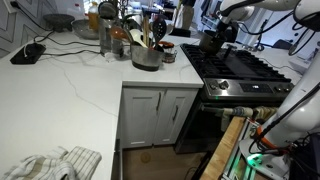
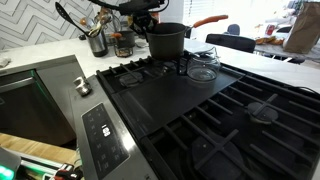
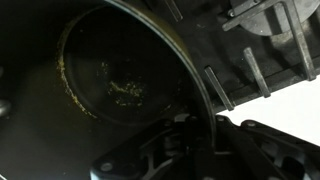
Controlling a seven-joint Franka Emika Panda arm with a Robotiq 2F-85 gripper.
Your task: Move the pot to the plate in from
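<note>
Pot (image 2: 167,41) | on stove surface (image 2: 200,115), back corner beside the counter | 1 rigid dark metal vessel, likely heavy, smooth wall may slip | best hold: rim | claw (image 3: 188,132) at the rim; clamped or loose, cannot tell

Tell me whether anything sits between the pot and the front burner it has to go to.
Nothing visible does. The pot is at a rear burner with the claw at its rim, and the front burner next to it looks bare. The glass jug lies on the pot's other side, off that path.
</note>
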